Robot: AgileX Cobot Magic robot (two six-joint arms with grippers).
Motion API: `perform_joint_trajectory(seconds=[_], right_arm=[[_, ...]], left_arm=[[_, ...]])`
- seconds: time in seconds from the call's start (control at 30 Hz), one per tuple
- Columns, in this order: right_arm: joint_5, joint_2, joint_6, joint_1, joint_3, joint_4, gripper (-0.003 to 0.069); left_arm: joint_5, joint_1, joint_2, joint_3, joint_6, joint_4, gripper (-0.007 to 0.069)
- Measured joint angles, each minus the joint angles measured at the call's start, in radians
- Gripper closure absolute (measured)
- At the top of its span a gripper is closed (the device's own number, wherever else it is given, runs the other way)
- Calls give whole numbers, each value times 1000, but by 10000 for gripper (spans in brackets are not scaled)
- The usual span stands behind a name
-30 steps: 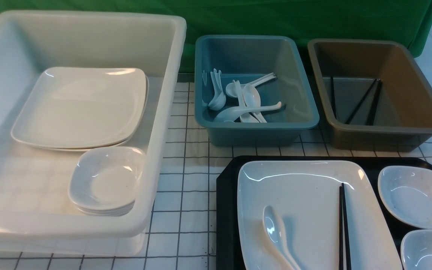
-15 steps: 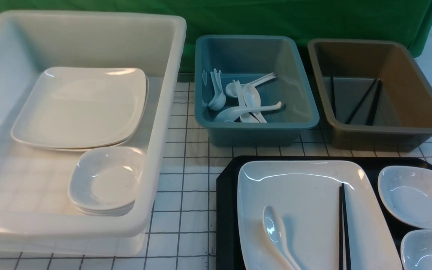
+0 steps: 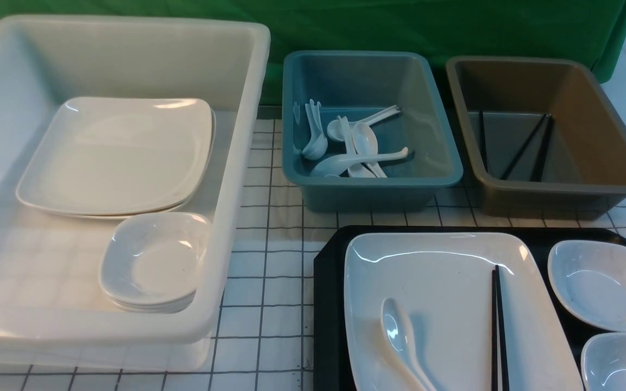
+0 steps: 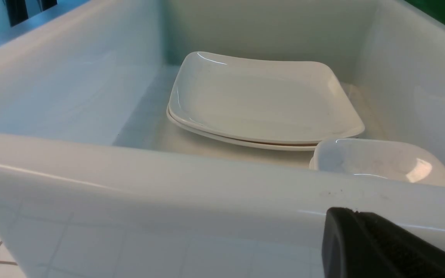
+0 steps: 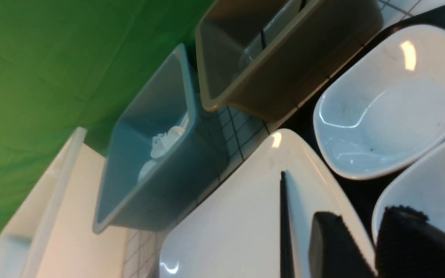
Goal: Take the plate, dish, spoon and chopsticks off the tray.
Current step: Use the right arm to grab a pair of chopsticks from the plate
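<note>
Nearest to me, the right hand [image 5: 361, 212] hangs over the near right part of the tray [image 3: 326, 304]. Its two black fingers [image 5: 334, 247] are close together with nothing between them, and I cannot tell whether they are fully clenched. The left hand [image 4: 381, 243] sits low, just outside the near wall of the white tub [image 3: 242, 136]. Its two dark fingers show, shut together.

The black tray rests on the gridded tabletop [image 3: 269, 260], to the right. The plate [image 3: 443, 293] fills most of it. The spoon [image 3: 402, 339] lies in the plate with its bowl pointing away, and the chopsticks [image 3: 498, 326] lie side by side along the plate's right part. Right of the plate, on the tray, are two small white bowls — the near dish [image 3: 625, 361] and the far dish [image 3: 603, 285].

To the left, the white tub holds a stack of small dishes [image 3: 152, 260] at the front and stacked plates [image 3: 117, 155] behind them.

Farther back stand a blue bin [image 3: 373, 193] with several white spoons [image 3: 345, 144] in it and, to its right, a brown bin [image 3: 552, 201] with black sticks [image 3: 525, 146] — all in front of a green cloth [image 3: 400, 27].
</note>
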Motion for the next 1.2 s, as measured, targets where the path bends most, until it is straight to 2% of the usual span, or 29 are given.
perform_joint_trajectory(seconds=[0.1, 0.17, 0.23, 0.3, 0.33, 0.4, 0.53, 0.63, 0.7, 0.9, 1.07, 1.13, 1.17, 1.2], right_arm=[[-40, 0, -25, 0, -7, 4, 417], [-75, 3, -98, 0, -76, 7, 445], [-73, 23, -184, 0, -151, 7, 503], [-6, 88, -315, 0, -280, 10, 606], [4, 96, -326, 0, -280, 10, 611], [167, 209, -439, 0, -405, 10, 629], [567, 470, -559, 0, -564, 14, 622], [766, 686, -589, 0, -597, 15, 598], [830, 820, -605, 0, -602, 20, 561], [842, 1105, -696, 14, -639, 81, 378], [814, 1240, -711, 127, -743, 93, 291], [809, 1300, -647, 204, -806, 25, 273], [809, 1301, -639, 211, -811, 15, 272], [806, 1337, -570, 269, -848, -71, 267]], left_arm=[[0, 0, 0, 0, 1, 0, 603], [0, 0, 0, 0, 0, 0, 603], [0, 0, 0, 0, 0, 0, 603], [0, 0, 0, 0, 0, 0, 603], [0, 0, 0, 0, 0, 0, 603], [0, 0, 0, 0, 0, 0, 603], [0, 0, 0, 0, 0, 0, 603], [0, 0, 0, 0, 0, 0, 603], [0, 0, 0, 0, 0, 0, 603], [0, 0, 0, 0, 0, 0, 603], [0, 0, 0, 0, 0, 0, 603], [0, 0, 0, 0, 0, 0, 603], [0, 0, 0, 0, 0, 0, 603], [0, 0, 0, 0, 0, 0, 603]])
